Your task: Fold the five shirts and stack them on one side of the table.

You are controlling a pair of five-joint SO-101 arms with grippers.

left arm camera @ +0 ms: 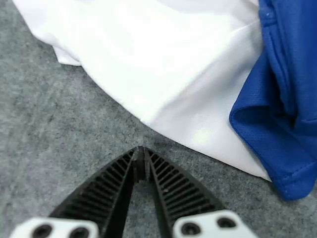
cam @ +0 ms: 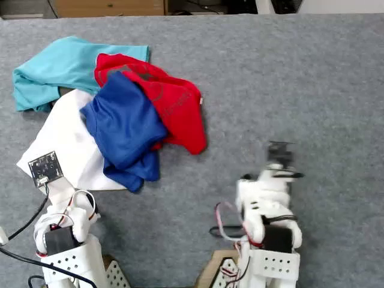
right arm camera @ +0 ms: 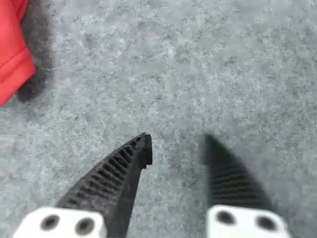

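Left gripper (left arm camera: 141, 156) in the foreground, black ribbed fingers (left arm camera: 106, 193) pressed together at the tips, nothing between them. Grey felt table (left arm camera: 49, 139) beneath. White shirt (left arm camera: 158, 59) fills the background, its edge running diagonally just beyond the fingertips, not touching them. Blue shirt (left arm camera: 285, 99) lies over one side of the white one, a folded hem reaching past its edge onto the felt.

left arm (cam: 63, 237) | jaws closed (tips touching); right arm (cam: 267, 207) | jaws parted; both pointed downward
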